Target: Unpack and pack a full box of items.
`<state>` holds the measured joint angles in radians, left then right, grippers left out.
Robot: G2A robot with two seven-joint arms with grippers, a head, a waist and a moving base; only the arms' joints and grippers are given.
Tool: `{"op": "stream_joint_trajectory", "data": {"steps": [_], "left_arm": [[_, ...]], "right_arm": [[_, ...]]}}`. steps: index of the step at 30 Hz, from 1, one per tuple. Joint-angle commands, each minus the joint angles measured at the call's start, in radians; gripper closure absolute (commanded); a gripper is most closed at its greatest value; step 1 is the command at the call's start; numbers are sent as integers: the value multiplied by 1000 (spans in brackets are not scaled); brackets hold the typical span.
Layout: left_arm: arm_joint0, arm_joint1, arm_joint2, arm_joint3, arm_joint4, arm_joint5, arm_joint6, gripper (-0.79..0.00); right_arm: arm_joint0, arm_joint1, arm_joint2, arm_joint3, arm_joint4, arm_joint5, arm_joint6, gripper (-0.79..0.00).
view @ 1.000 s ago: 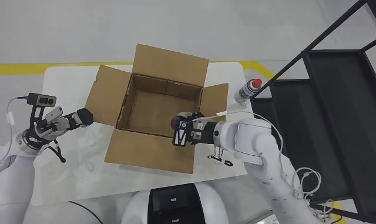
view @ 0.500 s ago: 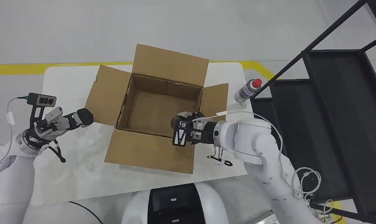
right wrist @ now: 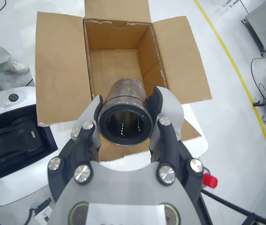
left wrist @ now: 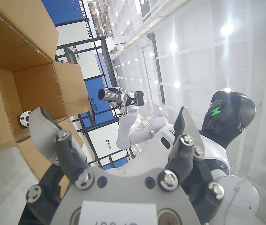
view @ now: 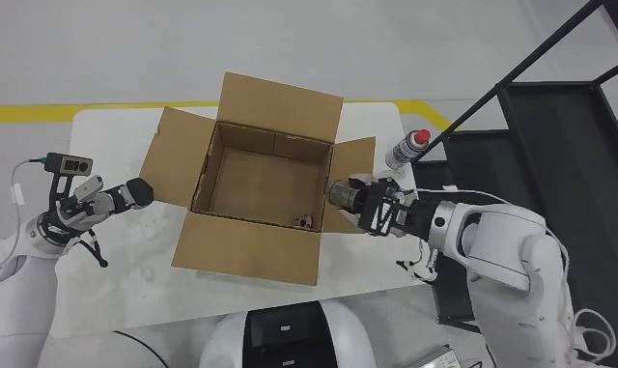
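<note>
Steel-grey, the cylindrical bearing (view: pixel 341 192) lies clamped in the right gripper (right wrist: pixel 127 98) above the 3 o'clock flap of the brown cardboard box (view: pixel 280 105), long axis pointing toward 9 o'clock, while the open, empty left gripper (left wrist: pixel 109 118) sits right at the outer edge of the 9 o'clock flap.

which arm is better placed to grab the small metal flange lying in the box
Left, probably: the left gripper is open and empty beside the box. The right gripper is shut on the metal cylinder, though the flange lies nearer its side.
</note>
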<state>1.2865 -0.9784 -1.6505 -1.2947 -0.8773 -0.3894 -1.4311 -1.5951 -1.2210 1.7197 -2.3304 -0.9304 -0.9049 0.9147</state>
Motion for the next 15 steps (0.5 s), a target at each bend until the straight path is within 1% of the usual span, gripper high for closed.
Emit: {"op": "stream_joint_trajectory", "data": {"steps": [1,5,9,12,15], "left_arm": [[0,0,0,0,0,0,0,-785],[0,0,0,0,0,0,0,-785],[0,0,0,0,0,0,0,-785],[0,0,0,0,0,0,0,-785],[0,0,0,0,0,0,0,-785]], "right_arm": [[-36,9,125,15,112,-2,-5,0],[-102,30,280,78,243,-8,-8,0],[-138,41,390,154,246,17,-19,0],[-176,47,400,193,161,27,8,0],[-193,49,376,242,130,51,-9,0]]}}
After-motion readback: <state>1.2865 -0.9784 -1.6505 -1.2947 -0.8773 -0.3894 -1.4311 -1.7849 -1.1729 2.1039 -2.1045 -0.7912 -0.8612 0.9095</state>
